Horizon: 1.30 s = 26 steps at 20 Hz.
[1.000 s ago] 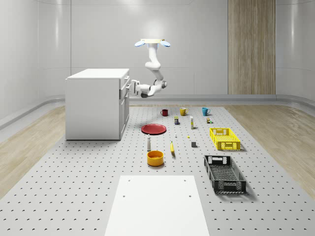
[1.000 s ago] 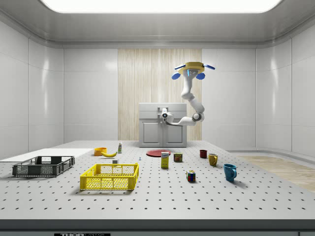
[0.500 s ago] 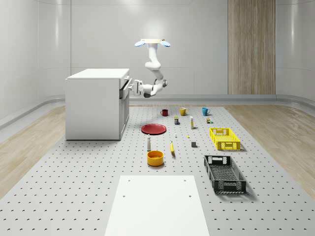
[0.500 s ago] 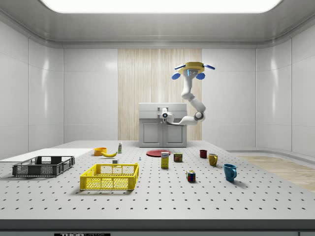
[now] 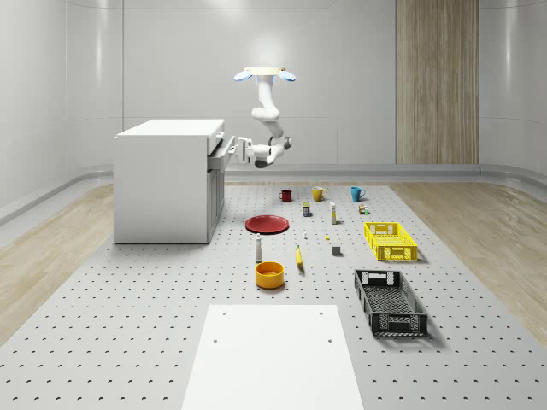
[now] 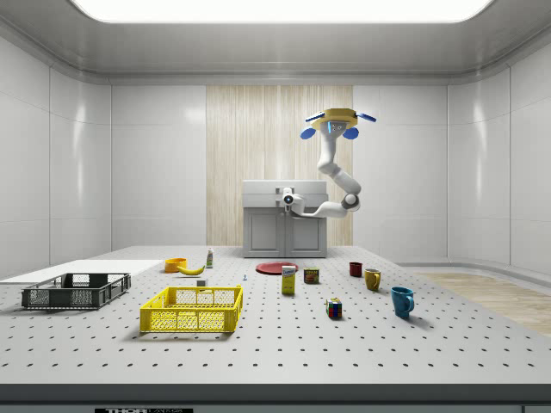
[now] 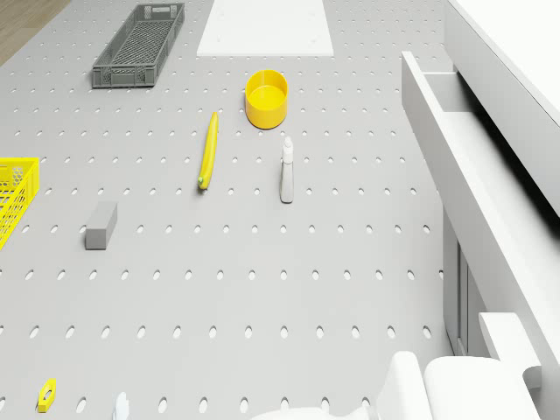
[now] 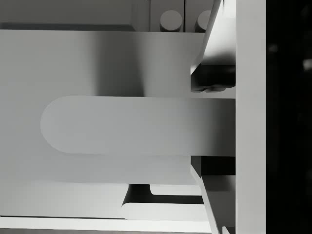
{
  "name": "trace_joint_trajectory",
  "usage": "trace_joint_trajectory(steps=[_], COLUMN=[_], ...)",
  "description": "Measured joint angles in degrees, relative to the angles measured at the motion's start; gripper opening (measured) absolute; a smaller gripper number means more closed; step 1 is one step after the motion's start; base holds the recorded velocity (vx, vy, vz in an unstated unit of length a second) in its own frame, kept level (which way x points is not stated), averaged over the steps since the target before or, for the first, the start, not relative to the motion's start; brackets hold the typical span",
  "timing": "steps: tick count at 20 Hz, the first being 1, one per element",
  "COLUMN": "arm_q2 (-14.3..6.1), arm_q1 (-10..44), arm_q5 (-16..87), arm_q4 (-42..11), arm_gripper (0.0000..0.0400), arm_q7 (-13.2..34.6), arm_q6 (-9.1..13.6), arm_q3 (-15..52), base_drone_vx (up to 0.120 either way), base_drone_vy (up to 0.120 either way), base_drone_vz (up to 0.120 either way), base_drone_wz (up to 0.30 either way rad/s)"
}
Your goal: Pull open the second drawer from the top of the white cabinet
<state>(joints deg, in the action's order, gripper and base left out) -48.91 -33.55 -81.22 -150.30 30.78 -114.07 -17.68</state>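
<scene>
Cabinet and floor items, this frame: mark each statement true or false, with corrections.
1. A drawer of the white cabinet is pulled partly out. True.
2. The drone rests on the cabinet top. False: it hovers beside the cabinet, above the red plate.
3. The gripper is at the drawer's front. True.
4. The banana lies inside the yellow crate. False: it lies on the floor near the orange bowl.
5. The black crate is stacked on the yellow one. False: they sit apart.

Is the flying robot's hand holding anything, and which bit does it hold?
Yes. The hand grips the handle on the front of a pulled-out drawer near the white cabinet's top. The drone hovers beside the cabinet.
</scene>
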Motion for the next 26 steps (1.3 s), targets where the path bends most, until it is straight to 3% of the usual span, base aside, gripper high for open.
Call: trace_joint_trajectory(steps=[4,5,7,10,11,13,21,22,26], arm_q2=[-1.4,-2.3,-2.6,-3.3,-2.9,-3.2,-5.8,-4.8,-5.6], arm_q1=[1.2,1.4,1.8,2.0,2.2,2.9,3.7,3.9,4.7], arm_q5=[2.9,4.3,5.3,7.2,7.2,7.8,14.7,14.9,17.3], arm_q4=[-0.2,-0.1,-0.4,-0.3,-0.7,-0.5,0.6,0.0,1.2], arm_gripper=[0.0163,0.0196,0.0169,0.0176,0.0164,0.0139,0.0181,0.0162,0.0132], arm_q7=[2.3,4.5,3.0,4.1,1.3,1.7,6.2,2.4,4.6], arm_q6=[1.9,2.3,3.2,4.1,4.6,5.7,9.1,9.7,12.2], arm_q3=[-1.9,-2.5,-3.9,-5.3,-6.1,-7.0,-12.3,-13.5,-16.1], base_drone_vx=[0.000,0.000,0.000,0.000,0.000,0.000,0.000,0.000,0.000], base_drone_vy=[0.000,0.000,0.000,0.000,0.000,0.000,0.000,0.000,0.000], base_drone_vz=[0.000,0.000,0.000,0.000,0.000,0.000,0.000,0.000,0.000], base_drone_wz=[0.000,0.000,0.000,0.000,0.000,0.000,0.000,0.000,0.000])
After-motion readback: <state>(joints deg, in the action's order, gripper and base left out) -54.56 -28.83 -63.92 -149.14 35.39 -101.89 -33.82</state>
